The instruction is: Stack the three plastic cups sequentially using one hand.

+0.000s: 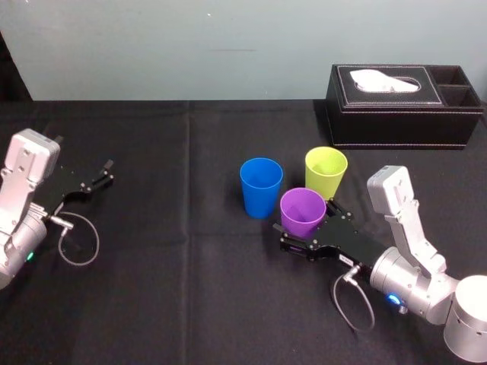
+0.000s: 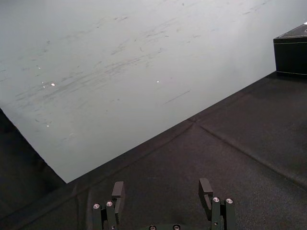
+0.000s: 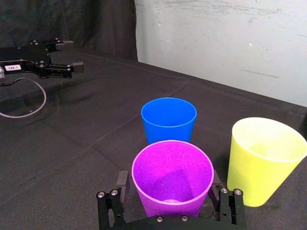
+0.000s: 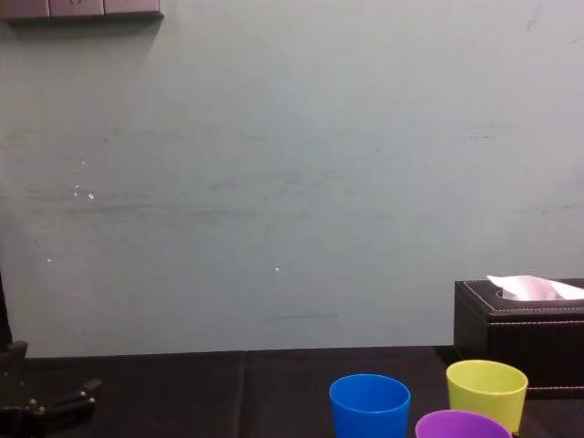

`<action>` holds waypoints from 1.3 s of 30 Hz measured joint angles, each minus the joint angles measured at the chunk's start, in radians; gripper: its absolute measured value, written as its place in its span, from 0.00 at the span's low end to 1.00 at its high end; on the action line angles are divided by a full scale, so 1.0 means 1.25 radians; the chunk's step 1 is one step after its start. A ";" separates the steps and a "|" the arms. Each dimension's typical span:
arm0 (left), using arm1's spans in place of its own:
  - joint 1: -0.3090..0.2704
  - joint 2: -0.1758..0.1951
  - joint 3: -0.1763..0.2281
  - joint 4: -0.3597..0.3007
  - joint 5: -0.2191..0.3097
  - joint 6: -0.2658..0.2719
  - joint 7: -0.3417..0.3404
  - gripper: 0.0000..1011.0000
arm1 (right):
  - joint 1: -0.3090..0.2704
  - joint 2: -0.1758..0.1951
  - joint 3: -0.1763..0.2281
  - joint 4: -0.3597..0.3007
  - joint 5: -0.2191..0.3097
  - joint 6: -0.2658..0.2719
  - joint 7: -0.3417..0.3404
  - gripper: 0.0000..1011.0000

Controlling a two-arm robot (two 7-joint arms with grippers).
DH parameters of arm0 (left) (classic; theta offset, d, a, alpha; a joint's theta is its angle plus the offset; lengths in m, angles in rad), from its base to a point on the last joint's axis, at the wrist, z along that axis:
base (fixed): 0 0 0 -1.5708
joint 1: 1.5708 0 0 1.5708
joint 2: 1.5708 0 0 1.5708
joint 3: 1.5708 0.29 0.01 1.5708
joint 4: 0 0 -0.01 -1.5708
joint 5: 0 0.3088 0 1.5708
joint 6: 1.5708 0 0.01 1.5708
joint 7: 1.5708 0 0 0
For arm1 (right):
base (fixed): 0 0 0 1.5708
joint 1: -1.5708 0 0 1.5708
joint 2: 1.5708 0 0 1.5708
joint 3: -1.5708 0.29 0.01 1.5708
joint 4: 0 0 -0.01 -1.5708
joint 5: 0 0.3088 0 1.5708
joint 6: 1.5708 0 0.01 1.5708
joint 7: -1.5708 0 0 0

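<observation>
Right gripper (image 3: 169, 182), fingers spread, straddled the purple cup (image 3: 172, 167) (probably light, slick, squashable; best pinched gently mid-wall); left gripper (image 1: 106, 172) idled, likewise spread.

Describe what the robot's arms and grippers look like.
The left arm and right arm have rounded silver-grey shells. The left gripper and right gripper are black, two-fingered, with silver screws. A grey cable loops at each wrist. The left gripper bears a white label.
</observation>
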 joint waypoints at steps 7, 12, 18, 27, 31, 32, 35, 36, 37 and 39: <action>0.000 0.000 0.000 0.000 0.000 0.000 0.000 1.00 | -0.002 0.001 0.000 -0.002 0.001 -0.001 0.000 0.92; 0.000 0.000 0.000 0.000 0.000 0.000 0.000 1.00 | -0.002 0.002 0.001 -0.003 0.002 -0.001 -0.001 0.81; 0.000 0.000 0.000 0.000 0.000 0.000 0.000 1.00 | -0.003 0.002 0.001 -0.003 0.002 -0.001 -0.001 0.75; 0.000 0.000 0.000 0.000 0.000 0.000 0.000 1.00 | -0.011 0.005 0.012 -0.025 0.010 0.019 -0.005 0.73; 0.000 0.000 0.000 0.000 0.000 0.000 0.000 1.00 | -0.025 0.030 0.026 -0.092 0.006 0.077 -0.019 0.73; 0.000 0.000 0.000 0.000 0.000 0.000 0.000 1.00 | -0.025 0.030 0.026 -0.092 0.006 0.077 -0.019 0.73; 0.000 0.000 0.000 0.000 0.000 0.000 0.000 1.00 | -0.032 0.046 0.036 -0.132 0.007 0.108 -0.020 0.73; 0.000 0.000 0.000 0.000 0.000 0.000 0.000 1.00 | -0.032 0.050 0.038 -0.140 0.008 0.115 -0.020 0.73; 0.000 0.000 0.000 0.000 0.000 0.000 0.000 1.00 | -0.032 0.058 0.043 -0.157 0.014 0.130 -0.017 0.73; 0.000 0.000 0.000 0.000 0.000 0.000 0.000 1.00 | -0.026 0.067 0.050 -0.179 0.026 0.152 -0.009 0.73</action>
